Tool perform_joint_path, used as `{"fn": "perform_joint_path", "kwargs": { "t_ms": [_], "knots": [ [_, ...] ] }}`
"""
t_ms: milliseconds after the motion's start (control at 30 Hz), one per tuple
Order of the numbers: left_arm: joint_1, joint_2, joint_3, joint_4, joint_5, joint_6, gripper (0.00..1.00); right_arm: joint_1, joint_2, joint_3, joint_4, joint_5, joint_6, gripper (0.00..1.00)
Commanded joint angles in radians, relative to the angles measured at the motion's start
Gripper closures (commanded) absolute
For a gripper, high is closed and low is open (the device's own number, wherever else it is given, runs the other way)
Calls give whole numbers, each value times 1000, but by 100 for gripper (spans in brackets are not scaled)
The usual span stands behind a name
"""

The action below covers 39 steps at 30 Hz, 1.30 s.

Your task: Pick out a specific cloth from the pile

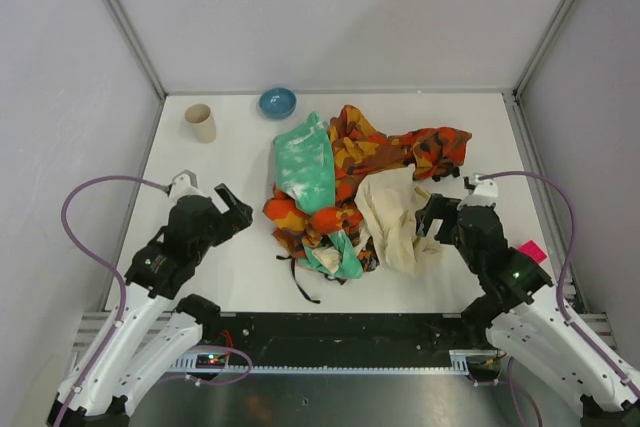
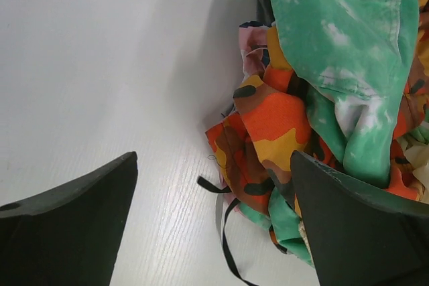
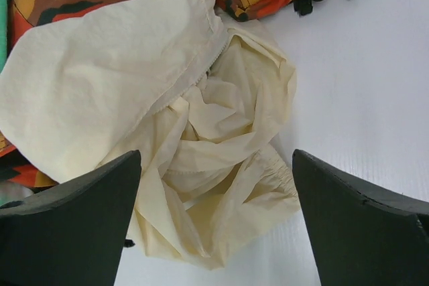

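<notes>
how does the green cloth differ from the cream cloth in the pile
The green cloth is mint with white blotches; the cream cloth is plain. The green cloth lies toward the left hand, the cream cloth beside the right hand. Both are crumpled against the orange patterned cloth.

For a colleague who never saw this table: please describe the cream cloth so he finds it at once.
Find the pile of bright cloths in the middle of the white table. The cream cloth lies on its right side, beside the right claw. It alone is plain and pale, without pattern.
</notes>
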<state>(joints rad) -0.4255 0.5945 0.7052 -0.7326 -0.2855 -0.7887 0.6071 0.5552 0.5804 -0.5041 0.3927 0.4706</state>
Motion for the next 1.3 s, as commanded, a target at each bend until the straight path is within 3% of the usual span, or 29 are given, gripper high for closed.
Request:
{"fn": "perform_joint_path", "kwargs": {
  "t_ms": [0,233,333,533,633,800,1033,1267],
  "knots": [
    [-4,-2,28,-15,-41,-36,0,-1,-35,-1,32,21,-10,1],
    [-5,12,-17,-14,-69,-77,0,3,-56,-2,149,-232,-122,1],
    [-4,22,-26,-13,-85,-88,0,66,-20,6,216,-299,-159,1],
    [-4,19,-44,-12,-99,-110,0,411,326,106,295,-33,-221,1],
    [-4,12,-54,-13,-106,-119,0,490,532,209,311,-23,-195,1],
    [-4,-3,-67,-13,-103,-123,0,520,824,329,368,-56,-176,1],
    [-4,-14,-79,-13,-117,-135,0,524,1194,508,214,153,-215,1],
    [-4,5,-80,-14,-125,-137,0,491,1437,608,62,198,-201,2]
  ]
}}
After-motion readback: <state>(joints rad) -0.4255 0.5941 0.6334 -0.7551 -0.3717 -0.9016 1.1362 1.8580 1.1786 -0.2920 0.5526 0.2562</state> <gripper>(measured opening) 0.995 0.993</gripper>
